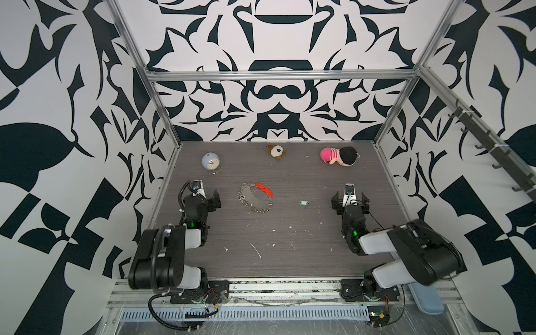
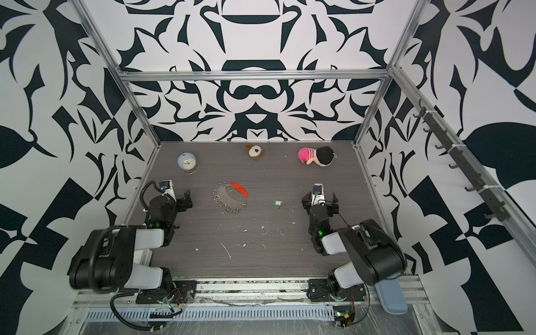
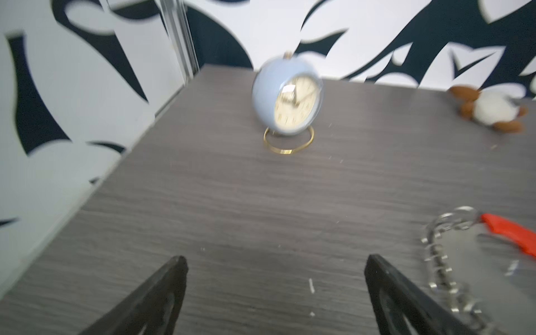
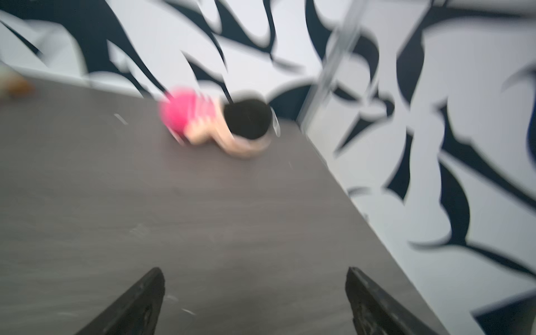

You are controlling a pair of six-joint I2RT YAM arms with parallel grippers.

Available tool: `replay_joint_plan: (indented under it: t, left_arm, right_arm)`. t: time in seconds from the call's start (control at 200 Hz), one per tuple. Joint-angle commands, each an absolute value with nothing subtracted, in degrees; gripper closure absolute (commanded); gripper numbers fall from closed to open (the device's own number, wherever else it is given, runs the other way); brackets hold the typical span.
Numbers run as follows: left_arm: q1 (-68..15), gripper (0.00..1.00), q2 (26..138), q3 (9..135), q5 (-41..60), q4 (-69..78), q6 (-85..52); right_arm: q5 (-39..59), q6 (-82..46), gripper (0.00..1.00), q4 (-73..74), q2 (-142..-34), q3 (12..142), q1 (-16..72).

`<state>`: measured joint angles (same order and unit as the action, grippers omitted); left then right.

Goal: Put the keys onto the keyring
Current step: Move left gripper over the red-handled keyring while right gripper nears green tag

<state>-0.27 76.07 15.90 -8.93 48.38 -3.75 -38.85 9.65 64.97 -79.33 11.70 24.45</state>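
- Table point(image 1: 275, 255): nothing is joined yet, so the whole job remains.
- Left gripper point(image 3: 275, 293) and right gripper point(image 4: 255, 298): both spread wide, both empty.
- Keyring point(image 1: 262, 188): lies loose near the left gripper.
- Key point(image 1: 303, 203): lies apart, between keyring and right gripper.

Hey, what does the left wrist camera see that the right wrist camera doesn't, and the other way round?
Only the left wrist view shows the pale blue round clock on its gold wire ring stand and the keyring, a silver chain of small metal rings joined to an orange-red plastic strip. Only the right wrist view shows the pink-and-black plush doll, blurred. Both share the grey wood-grain table, the black-and-white patterned wall, and wide-open dark fingers with nothing between: the left gripper and the right gripper.
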Motion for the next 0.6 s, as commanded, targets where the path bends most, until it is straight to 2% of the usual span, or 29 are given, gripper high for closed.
replay_joint_plan:
  t: [0.0,0.08,0.14,0.245,0.33,0.38,0.47,0.595]
  left_arm:
    - [-2.3,0.0,63.7,22.1,-13.4,31.5,-8.7]
    - [-4.7,0.0,58.4,25.5,-14.9,24.5,-12.4]
    - [-7.0,0.0,55.1,28.0,-14.6,19.6,-15.8]
    - [-8.3,0.0,50.6,34.2,-11.1,6.4,-24.0]
    - [-8.3,0.0,49.9,39.7,-10.3,-7.4,-26.5]
    - [-8.3,0.0,50.7,41.3,-14.4,-13.0,-28.5]
    - [-8.2,0.0,53.8,42.7,-24.0,-23.6,-42.4]
    - [-6.3,0.0,58.8,43.3,-12.5,-21.1,-41.1]
  right_arm:
    - [-46.6,13.6,0.0,50.1,-68.0,21.0,29.2]
    - [-41.5,3.8,0.0,22.6,-62.8,31.4,29.0]
    - [-39.0,-2.3,0.0,12.5,-61.9,35.9,29.0]
    - [-43.7,-13.1,0.0,13.0,-62.1,34.8,28.8]
    - [-37.4,-12.9,0.0,14.8,-62.4,34.9,28.1]
    - [-35.2,-14.6,0.0,15.4,-63.9,35.4,28.1]
    - [-33.0,-17.6,0.0,15.3,-68.9,36.5,28.1]
    - [-34.1,-25.3,0.0,7.0,-77.1,40.6,28.1]
